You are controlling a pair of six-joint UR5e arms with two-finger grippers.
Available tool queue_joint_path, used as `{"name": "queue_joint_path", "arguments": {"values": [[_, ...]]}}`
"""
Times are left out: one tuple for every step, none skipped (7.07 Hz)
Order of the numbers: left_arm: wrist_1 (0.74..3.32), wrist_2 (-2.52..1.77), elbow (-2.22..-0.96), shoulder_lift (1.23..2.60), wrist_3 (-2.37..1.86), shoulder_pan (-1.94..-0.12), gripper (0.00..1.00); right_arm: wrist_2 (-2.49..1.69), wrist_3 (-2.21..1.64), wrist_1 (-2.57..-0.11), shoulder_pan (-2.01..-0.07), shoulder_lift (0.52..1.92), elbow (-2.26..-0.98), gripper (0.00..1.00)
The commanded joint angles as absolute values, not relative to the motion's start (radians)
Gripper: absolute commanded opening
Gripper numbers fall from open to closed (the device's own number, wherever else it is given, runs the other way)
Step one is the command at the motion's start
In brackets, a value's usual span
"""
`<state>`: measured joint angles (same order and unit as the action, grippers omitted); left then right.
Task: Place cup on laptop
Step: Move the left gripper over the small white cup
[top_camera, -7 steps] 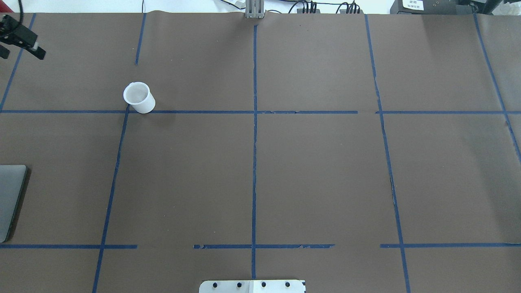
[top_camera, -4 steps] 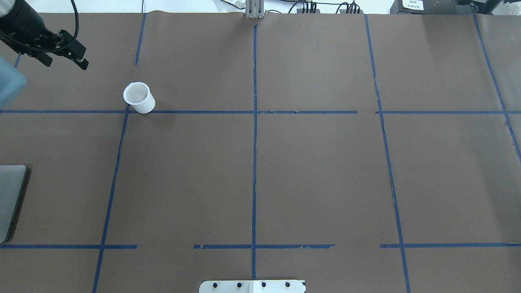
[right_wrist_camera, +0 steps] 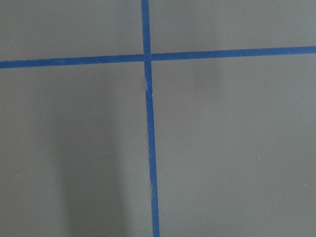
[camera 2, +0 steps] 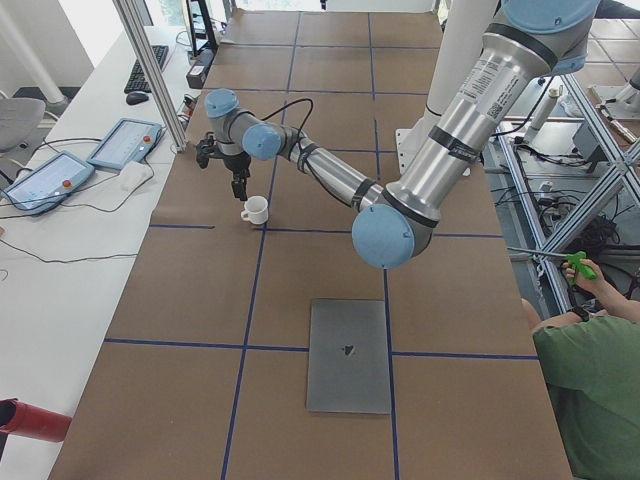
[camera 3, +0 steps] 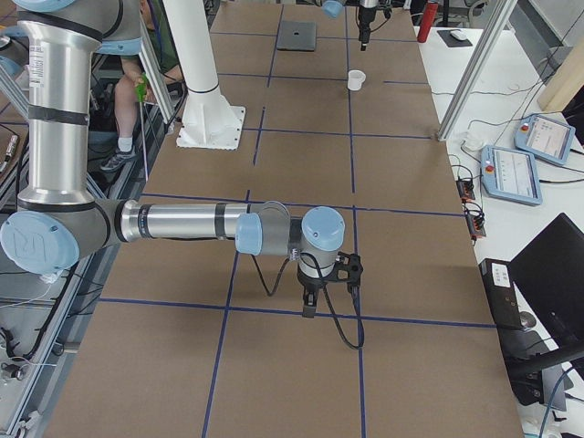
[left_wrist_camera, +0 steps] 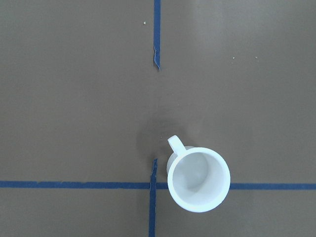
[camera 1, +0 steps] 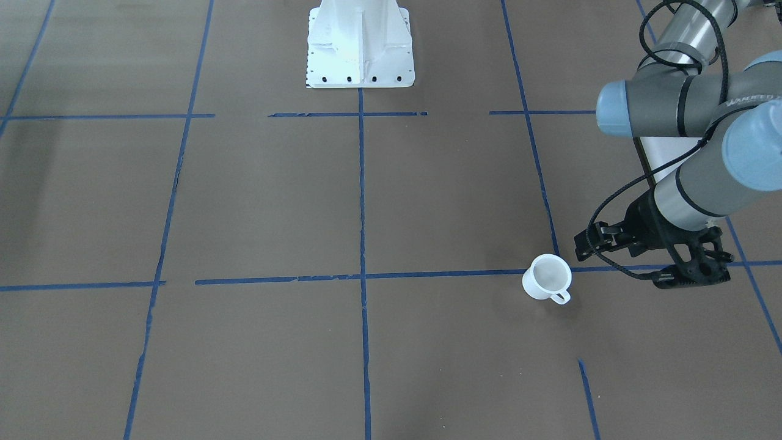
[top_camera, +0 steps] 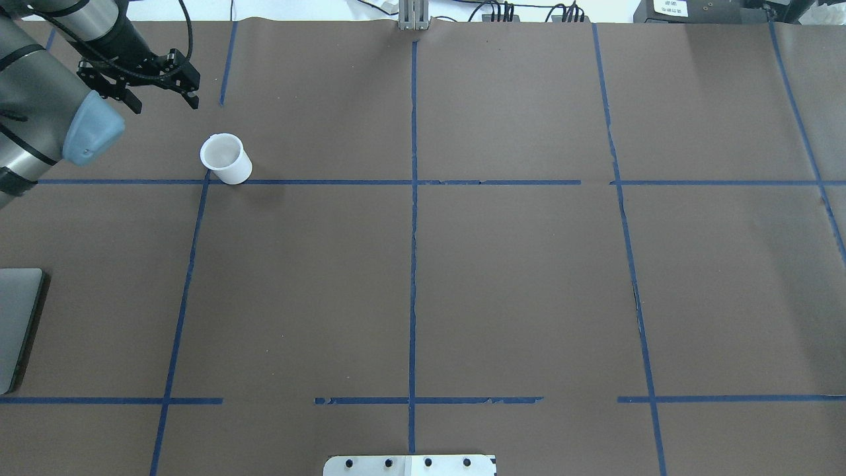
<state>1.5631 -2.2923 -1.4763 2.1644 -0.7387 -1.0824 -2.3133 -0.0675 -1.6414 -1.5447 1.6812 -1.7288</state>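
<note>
At far-left tape crossing (top_camera: 206, 181), cup (top_camera: 226, 158) sitting upright, handle (camera 1: 561, 297) pointing away from robot. Left gripper (top_camera: 165, 106) hovering just beyond, jaws spread. I'm aiming to straddle rim clear of handle; laptop (camera 2: 348, 355) lying well apart.

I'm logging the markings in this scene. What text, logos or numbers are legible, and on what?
No words read clearly.
laptop: dark apple logo, no words.
left arm: lettering on a grey link, too blurred.
sticker on the left arm's tube: too small.
white label on the dark box: too small.
cup: no markings visible.
</note>
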Motion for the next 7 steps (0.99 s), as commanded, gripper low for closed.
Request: {"name": "queue_joint_path", "arguments": {"values": [[1.641,-2.292,-1.291,2.270,-0.815,-1.062,1.00,-2.313,-0.067,-1.641,-1.545,1.681,-1.729,1.00],[1.784,-2.289,-1.188,2.287,-0.878,-1.045,1.00,-2.313,-0.067,-1.641,-1.545,1.681,-1.729,1.00],[1.854,-2.284,-1.131,2.289,-0.885,-1.040,1.00,-2.313,-0.067,-1.641,-1.545,1.681,-1.729,1.00],[1.865,-2.257,-1.123,2.286,-0.894,-1.022,1.00,-2.313,-0.067,-1.641,-1.545,1.681,-1.729,1.00],[1.865,-2.238,-1.123,2.280,-0.900,-0.999,1.00,-2.313,-0.067,-1.641,-1.545,1.681,-1.729,1.00],[1.865,-2.238,-1.123,2.275,-0.899,-0.982,1.00,-2.313,-0.067,-1.641,-1.545,1.681,-1.729,1.00],[1.865,-2.238,-1.124,2.267,-0.899,-0.973,1.00,-2.313,-0.067,-1.641,-1.545,1.681,-1.729,1.00]]}}
